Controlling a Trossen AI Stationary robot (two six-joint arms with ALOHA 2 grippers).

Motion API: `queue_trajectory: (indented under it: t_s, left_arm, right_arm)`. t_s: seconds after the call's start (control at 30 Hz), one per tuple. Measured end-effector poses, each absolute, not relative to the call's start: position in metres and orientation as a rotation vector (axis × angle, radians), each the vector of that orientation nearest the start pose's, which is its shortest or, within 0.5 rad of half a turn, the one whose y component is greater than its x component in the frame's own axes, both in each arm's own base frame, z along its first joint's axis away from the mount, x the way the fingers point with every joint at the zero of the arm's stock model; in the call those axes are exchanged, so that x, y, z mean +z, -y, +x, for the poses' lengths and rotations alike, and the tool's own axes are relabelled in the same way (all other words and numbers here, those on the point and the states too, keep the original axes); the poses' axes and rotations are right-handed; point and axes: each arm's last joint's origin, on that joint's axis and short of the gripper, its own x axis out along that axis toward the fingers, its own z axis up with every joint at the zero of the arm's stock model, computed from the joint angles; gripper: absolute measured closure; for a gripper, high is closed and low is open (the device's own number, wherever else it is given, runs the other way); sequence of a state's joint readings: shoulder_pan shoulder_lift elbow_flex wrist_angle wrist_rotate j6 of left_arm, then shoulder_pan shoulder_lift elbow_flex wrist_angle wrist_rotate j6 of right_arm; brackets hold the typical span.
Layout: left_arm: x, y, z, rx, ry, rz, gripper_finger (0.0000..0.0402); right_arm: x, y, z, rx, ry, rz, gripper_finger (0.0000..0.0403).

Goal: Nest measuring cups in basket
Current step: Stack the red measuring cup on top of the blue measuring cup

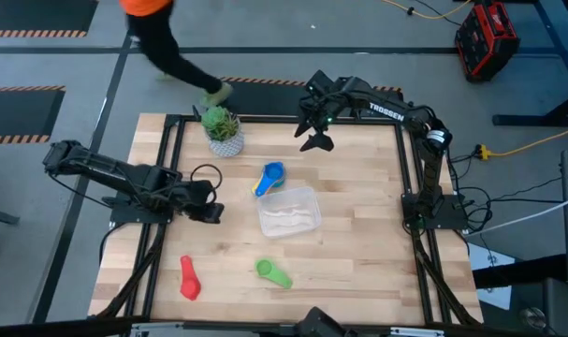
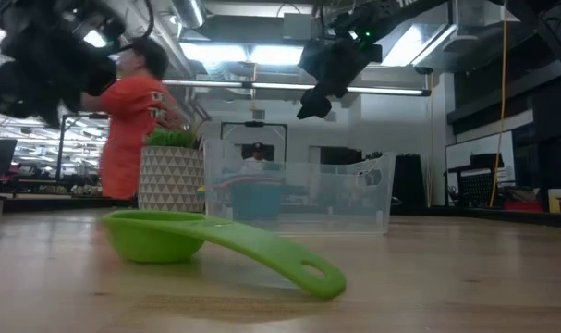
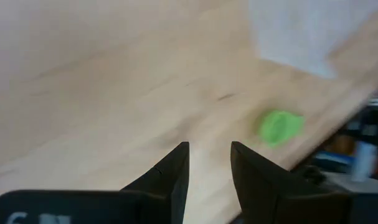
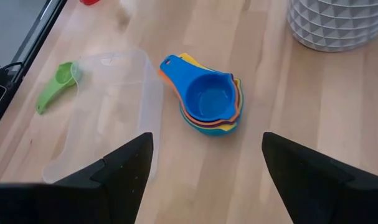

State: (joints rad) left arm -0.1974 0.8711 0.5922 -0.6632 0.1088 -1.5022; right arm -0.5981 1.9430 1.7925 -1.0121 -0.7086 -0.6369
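The clear basket (image 1: 289, 212) (image 4: 123, 93) sits mid-table, with no cup in it. A nested stack of measuring cups (image 1: 269, 178) (image 4: 210, 102), dark blue on top over orange, yellow and light blue, rests on the table by the basket's far-left corner. The green cup (image 1: 273, 272) (image 2: 206, 242) (image 3: 279, 126) lies near the near edge. The red cup (image 1: 189, 278) lies left of it. My left gripper (image 1: 211, 208) (image 3: 208, 168) hovers left of the basket, fingers slightly apart. My right gripper (image 1: 314, 136) (image 4: 204, 162) hangs open above the far side, beyond and to the right of the stack.
A white patterned pot with a green plant (image 1: 223, 131) (image 4: 338, 22) stands near the far edge, left of centre. A person in orange (image 1: 162, 42) (image 2: 132, 120) stands beyond the far edge, one foot near the plant. Bare wood (image 1: 358, 253) lies right of the basket.
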Motion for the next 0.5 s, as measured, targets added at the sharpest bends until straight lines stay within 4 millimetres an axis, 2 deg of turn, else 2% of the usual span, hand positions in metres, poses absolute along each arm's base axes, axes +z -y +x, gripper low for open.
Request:
queue_trajectory:
  t_s: [0.17,0.5]
  left_arm:
    - [0.211,0.031,0.145,0.483,-1.086,-1.196,0.0291]
    - [0.208,0.028,0.135,0.219,-1.321,-1.039,0.0291]
  right_arm:
    - [0.290,0.207,0.346,0.385,-0.829,0.110,0.0098]
    - [0.290,0.205,0.347,0.390,-0.829,0.108,0.0098]
